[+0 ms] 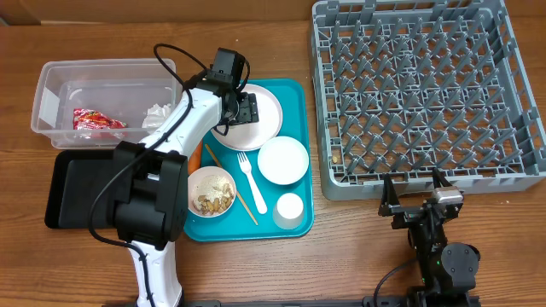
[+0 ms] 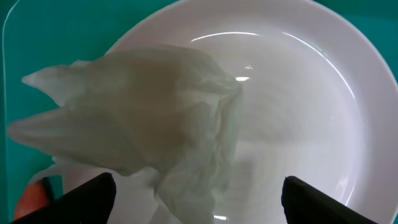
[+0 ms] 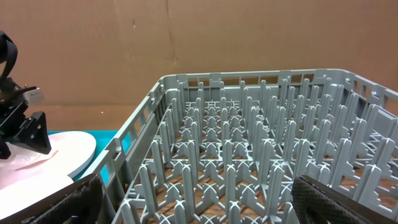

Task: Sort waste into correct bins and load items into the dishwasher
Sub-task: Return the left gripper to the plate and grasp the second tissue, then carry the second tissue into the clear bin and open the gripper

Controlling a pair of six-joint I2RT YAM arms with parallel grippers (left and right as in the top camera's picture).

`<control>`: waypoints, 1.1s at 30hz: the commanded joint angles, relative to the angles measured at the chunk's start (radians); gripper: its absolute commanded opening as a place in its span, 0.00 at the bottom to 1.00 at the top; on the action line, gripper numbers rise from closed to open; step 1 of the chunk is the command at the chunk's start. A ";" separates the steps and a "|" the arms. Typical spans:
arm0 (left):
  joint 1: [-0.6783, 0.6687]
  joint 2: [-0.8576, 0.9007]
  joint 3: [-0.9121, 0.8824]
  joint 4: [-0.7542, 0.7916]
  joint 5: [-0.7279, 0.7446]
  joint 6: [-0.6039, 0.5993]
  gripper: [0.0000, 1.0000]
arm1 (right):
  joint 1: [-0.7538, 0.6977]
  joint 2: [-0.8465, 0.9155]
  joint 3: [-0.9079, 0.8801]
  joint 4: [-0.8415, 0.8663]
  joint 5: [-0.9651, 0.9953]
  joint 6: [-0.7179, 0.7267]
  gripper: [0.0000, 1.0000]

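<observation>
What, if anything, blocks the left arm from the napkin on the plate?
Probably nothing, so yes. The left arm hangs right over the plate, jaws open above the crumpled napkin; nothing lies between.

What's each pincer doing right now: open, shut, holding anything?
Left pincer: open above the crumpled napkin on the plate, nothing held.
Right pincer: open, empty, beside the dish rack.
</observation>
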 commanded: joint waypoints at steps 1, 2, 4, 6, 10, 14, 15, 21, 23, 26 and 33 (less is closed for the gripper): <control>-0.003 -0.016 -0.013 0.023 -0.014 -0.023 0.87 | -0.002 -0.010 -0.010 0.008 0.001 -0.004 1.00; -0.003 -0.016 -0.014 0.027 -0.014 -0.023 0.86 | -0.002 -0.010 -0.010 0.008 0.001 -0.004 1.00; -0.003 -0.016 -0.016 0.035 -0.014 -0.023 0.81 | -0.002 -0.010 -0.010 0.008 0.001 -0.004 1.00; -0.003 -0.016 -0.023 0.048 -0.014 -0.023 0.75 | -0.002 -0.010 -0.010 0.008 0.001 -0.004 1.00; -0.003 -0.016 -0.031 0.058 -0.014 -0.022 0.69 | -0.002 -0.010 -0.010 0.008 0.001 -0.004 1.00; -0.003 -0.016 -0.032 0.058 -0.014 -0.022 0.58 | -0.002 -0.010 -0.010 0.008 0.001 -0.004 1.00; -0.003 -0.016 -0.032 0.058 -0.014 -0.022 0.57 | -0.002 -0.010 -0.010 0.008 0.001 -0.004 1.00; -0.002 -0.016 -0.032 0.058 -0.021 -0.022 0.29 | -0.002 -0.010 -0.010 0.008 0.001 -0.004 1.00; -0.002 -0.016 -0.032 0.058 -0.020 -0.022 0.20 | -0.002 -0.010 -0.010 0.008 0.001 -0.004 1.00; -0.002 -0.016 -0.032 0.058 -0.001 -0.021 0.04 | -0.002 -0.010 -0.010 0.008 0.001 -0.004 1.00; -0.002 -0.031 0.030 0.037 0.065 0.076 0.04 | -0.002 -0.010 -0.010 0.008 0.001 -0.004 1.00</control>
